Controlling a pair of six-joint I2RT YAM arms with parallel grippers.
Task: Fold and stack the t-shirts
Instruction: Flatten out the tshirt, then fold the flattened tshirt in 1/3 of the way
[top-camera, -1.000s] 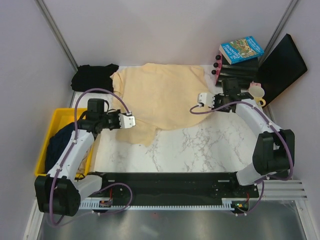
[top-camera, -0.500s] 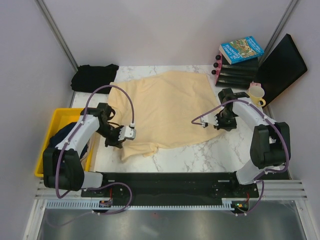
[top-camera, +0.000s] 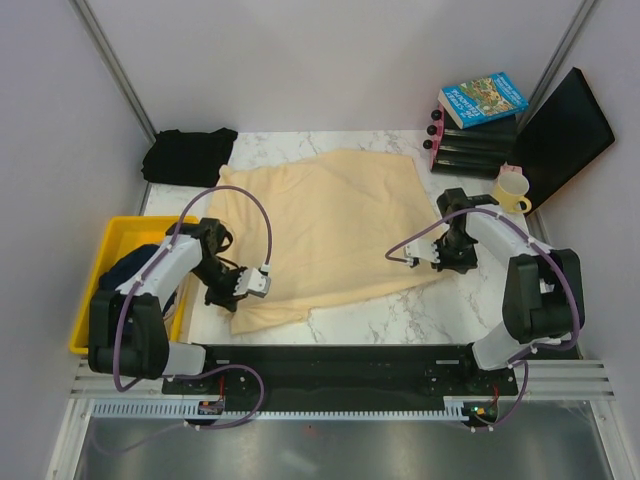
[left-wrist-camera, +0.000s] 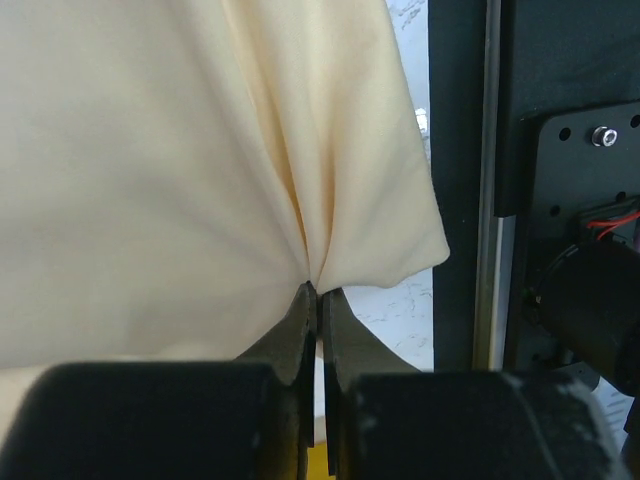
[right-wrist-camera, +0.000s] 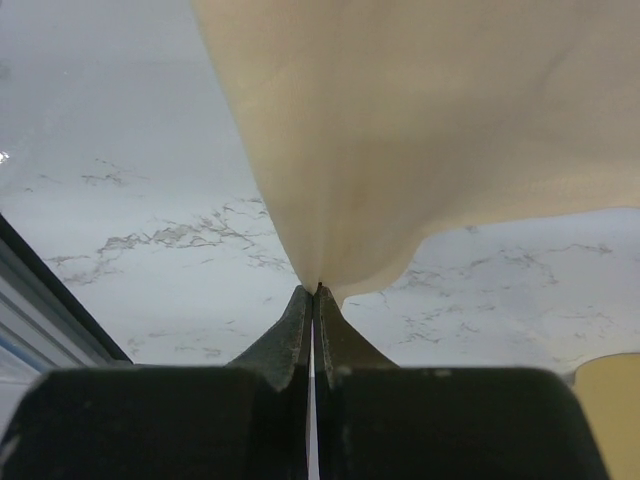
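The large cream-yellow t-shirt (top-camera: 320, 225) lies spread over the marble table. My left gripper (top-camera: 238, 290) is shut on its near left edge, cloth pinched at the fingertips in the left wrist view (left-wrist-camera: 318, 288). My right gripper (top-camera: 432, 256) is shut on its near right edge, cloth bunched at the tips in the right wrist view (right-wrist-camera: 316, 290). The black t-shirt (top-camera: 188, 154) lies crumpled at the back left corner. The dark navy t-shirt (top-camera: 125, 275) sits in the yellow bin (top-camera: 108, 245).
A yellow mug (top-camera: 511, 189) stands at the right by my right arm. A book (top-camera: 483, 99) lies on dark boxes (top-camera: 470, 150) at the back right, beside a leaning black panel (top-camera: 562, 130). The black base rail (top-camera: 340, 360) runs along the near edge.
Both grippers have pulled the cream-yellow shirt toward the near edge. The shirt still lies beside the black one and is about as spread out as before.
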